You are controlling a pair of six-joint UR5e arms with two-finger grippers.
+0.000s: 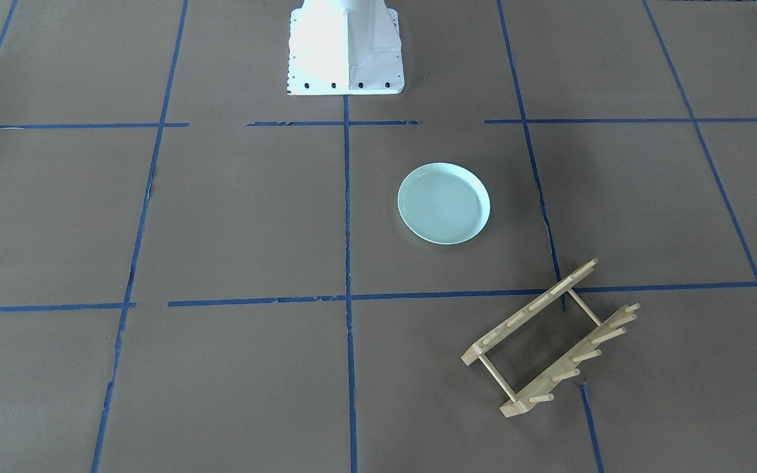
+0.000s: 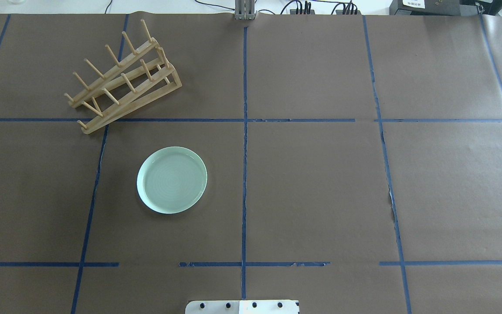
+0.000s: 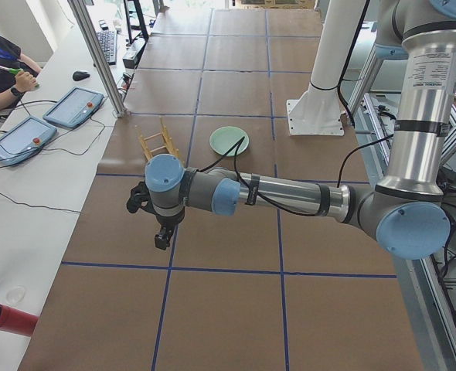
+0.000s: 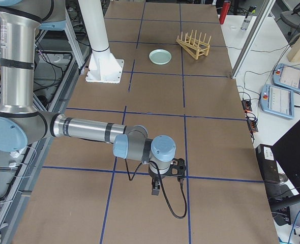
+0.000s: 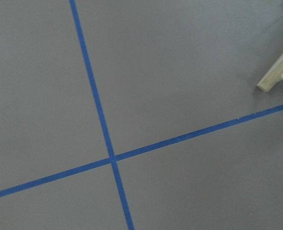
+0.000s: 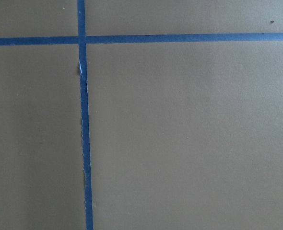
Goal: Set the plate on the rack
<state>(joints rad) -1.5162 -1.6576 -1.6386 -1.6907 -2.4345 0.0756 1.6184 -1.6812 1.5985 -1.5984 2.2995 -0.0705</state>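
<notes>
Underneath everything lies a wide table covered in brown paper (image 2: 320, 183), marked into large squares by strips of blue tape (image 2: 244, 174) that are torn and frayed in places. At the table's near edge in the overhead view sits the white metal robot base (image 1: 345, 49). The round pale mint-green glossy plate (image 2: 172, 179) lies flat on the paper on the robot's left side, inside one taped square and touching nothing. The small light wooden dish rack (image 2: 122, 78) stands farther from the base, near the plate but apart from it. It is set at an angle to the grid and straddles a tape line, and its pegs hold nothing. The left gripper (image 3: 162, 236) hangs pointing down over bare paper toward the table's left end, well apart from the plate. The right gripper (image 4: 155, 189) hangs likewise toward the right end. Both have their fingers spread wide open, and both wrist views show only paper and tape, plus one rail end of the rack in the left one. Beside the table runs a white bench with two grey touch-screen pendants (image 3: 75, 107), a black keyboard (image 3: 108, 45), a mouse (image 3: 81, 75), loose cables and a red cylinder (image 3: 11, 319). A seated person's arm (image 3: 0, 66) rests at the bench.
</notes>
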